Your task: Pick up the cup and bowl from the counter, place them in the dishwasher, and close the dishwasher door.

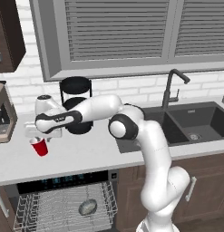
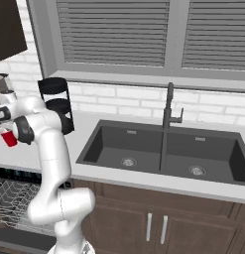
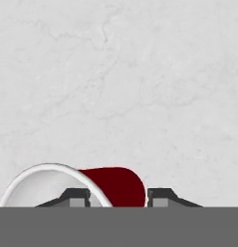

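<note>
Cup (image 1: pixel 40 147), red with a white rim, sits tilted under my hand at the left end of the counter (image 1: pixel 86 156), its mouth leaning to one side. My gripper (image 3: pixel 118 198) is down over it: in the hand view the two dark fingertips stand on either side of the red wall, one finger (image 3: pixel 74 196) against the rim side and the other just beside the narrow end, so my jaws are drawn in around the cup and look to be pinching it, though I cannot tell whether it has left the worktop. In the right base view the cup (image 2: pixel 9 138) shows as a red patch just below my wrist. Behind my forearm stands a black tiered rack (image 1: pixel 75 97) against the white brick wall. Below the counter edge the dishwasher (image 1: pixel 63 179) is open, its grey wire rack pulled out, and the grey bowl (image 1: pixel 87 207) already lies in that rack. To the right, well apart from the cup, the dark double sink (image 1: pixel 195 122) is set into the counter with a black faucet (image 1: pixel 170 88) behind it.
</note>
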Robot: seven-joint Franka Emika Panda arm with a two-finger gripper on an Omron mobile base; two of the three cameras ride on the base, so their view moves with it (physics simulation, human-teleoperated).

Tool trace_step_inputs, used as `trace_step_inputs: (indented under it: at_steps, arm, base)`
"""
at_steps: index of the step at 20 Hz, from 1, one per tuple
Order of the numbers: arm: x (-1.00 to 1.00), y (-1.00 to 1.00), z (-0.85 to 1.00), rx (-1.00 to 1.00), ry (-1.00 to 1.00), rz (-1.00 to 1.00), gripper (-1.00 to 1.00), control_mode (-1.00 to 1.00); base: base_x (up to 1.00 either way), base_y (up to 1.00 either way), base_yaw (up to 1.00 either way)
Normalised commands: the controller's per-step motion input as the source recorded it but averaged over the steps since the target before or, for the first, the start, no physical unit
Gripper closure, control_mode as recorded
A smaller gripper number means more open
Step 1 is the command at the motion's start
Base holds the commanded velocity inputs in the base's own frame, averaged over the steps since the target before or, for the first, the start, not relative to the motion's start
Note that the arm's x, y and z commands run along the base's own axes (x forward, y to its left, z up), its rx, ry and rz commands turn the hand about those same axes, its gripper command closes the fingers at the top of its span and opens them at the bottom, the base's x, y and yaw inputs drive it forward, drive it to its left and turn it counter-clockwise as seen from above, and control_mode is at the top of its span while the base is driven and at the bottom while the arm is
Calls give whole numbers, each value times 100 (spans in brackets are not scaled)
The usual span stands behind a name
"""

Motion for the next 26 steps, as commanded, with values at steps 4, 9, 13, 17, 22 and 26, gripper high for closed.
trace_step_inputs:
  at_steps: [4, 9, 13, 17, 22, 26]
  arm:
    - [-48, -2, 0, 0, -3, 0, 100, -100]
    - [-96, -1, 1, 0, -16, 0, 100, -100]
    - [-100, 0, 23, 0, -34, 0, 100, -100]
    - [-100, 0, 34, 0, -35, 0, 100, -100]
    - [-100, -19, 26, 0, -17, 0, 100, -100]
    - [-100, -48, 4, 8, 1, 0, 100, -100]
  base:
    - [0, 0, 0]
    - [0, 0, 0]
    - [0, 0, 0]
    - [0, 0, 0]
    - [0, 0, 0]
    - [0, 0, 0]
